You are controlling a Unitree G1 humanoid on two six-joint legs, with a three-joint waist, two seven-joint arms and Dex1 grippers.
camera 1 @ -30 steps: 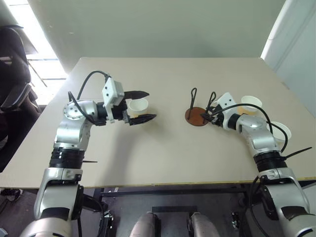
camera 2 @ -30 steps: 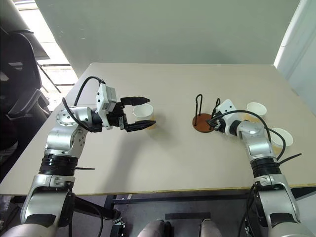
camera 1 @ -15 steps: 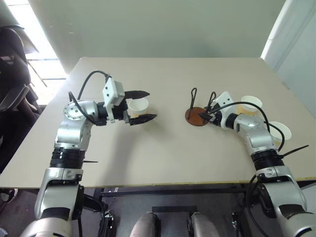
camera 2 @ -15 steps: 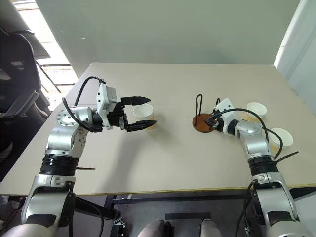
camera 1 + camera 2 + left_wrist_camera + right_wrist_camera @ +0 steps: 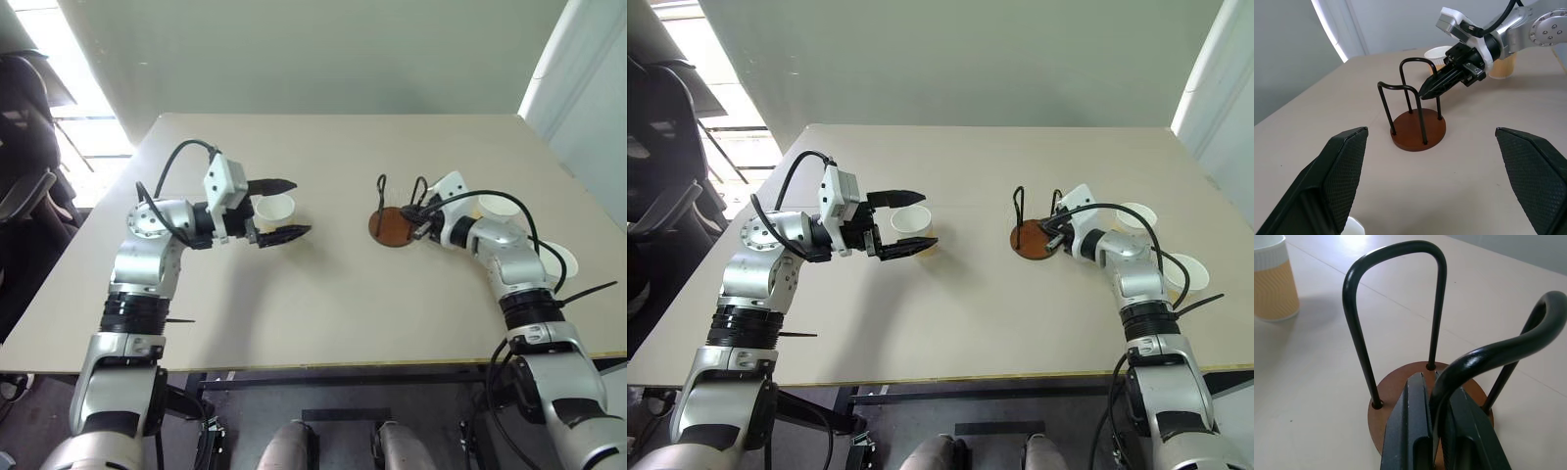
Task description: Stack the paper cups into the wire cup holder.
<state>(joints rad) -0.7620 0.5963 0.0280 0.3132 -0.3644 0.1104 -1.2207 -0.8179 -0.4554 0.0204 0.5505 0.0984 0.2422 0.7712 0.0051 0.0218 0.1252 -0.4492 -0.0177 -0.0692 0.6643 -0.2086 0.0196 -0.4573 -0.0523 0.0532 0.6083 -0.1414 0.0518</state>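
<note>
- A plain indoor room, looking like an office or a robot test space rather than a home.
- A bare beige tabletop [image 5: 323, 294] on a dark metal frame stands close to a blank pale wall [image 5: 313, 49].
- A black office chair [image 5: 656, 147] sits beside it.
- Bright daylight falls across the floor [image 5: 83, 132] near the chair.

arms: silver metal, black joints | cables: black | wrist camera housings: white | jaws: black, textured pads
</note>
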